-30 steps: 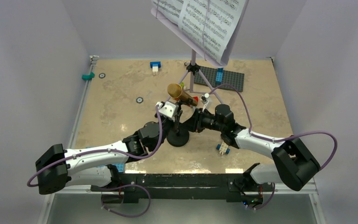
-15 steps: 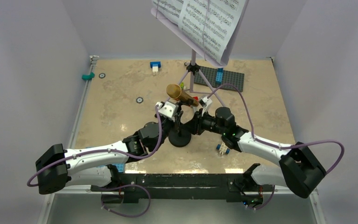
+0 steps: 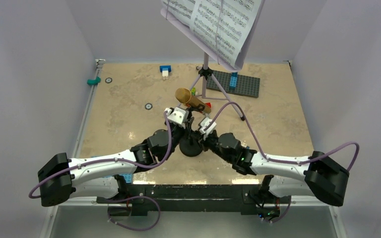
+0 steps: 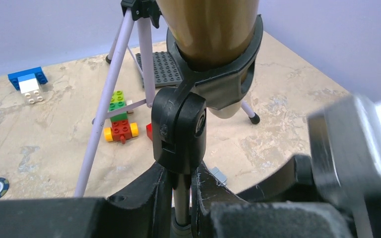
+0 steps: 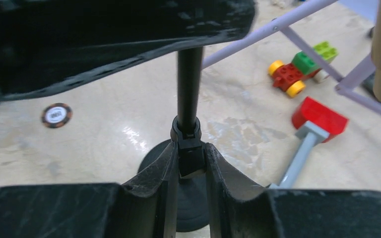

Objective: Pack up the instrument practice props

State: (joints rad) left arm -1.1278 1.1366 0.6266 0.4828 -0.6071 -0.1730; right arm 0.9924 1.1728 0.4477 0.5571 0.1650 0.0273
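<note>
The gold microphone [image 3: 188, 98] [image 4: 208, 29] sits tilted in the clip of the small black mic stand, whose round base [image 3: 190, 147] [image 5: 151, 161] rests on the table. My left gripper [image 3: 184, 128] [image 4: 181, 183] is shut on the stand's thin pole just under the clip joint. My right gripper [image 3: 198, 136] [image 5: 188, 161] is shut on the pole's lower collar well above the base. Behind them stands the lavender music stand [image 3: 206, 74] [image 4: 109, 104], with the white sheet-music pages [image 3: 218, 20] on its desk.
A red-headed toy hammer [image 5: 320, 116] and a small brick car [image 4: 120, 130] [image 5: 297, 72] lie between the tripod legs. A dark baseplate [image 3: 238, 82], a blue-white brick [image 3: 165, 70] and a chip [image 3: 149, 106] lie farther out. Walls enclose three sides.
My right gripper turned in place, and its jaws closed on the pole well above the base. The microphone shifted slightly left. The left gripper kept its hold.
</note>
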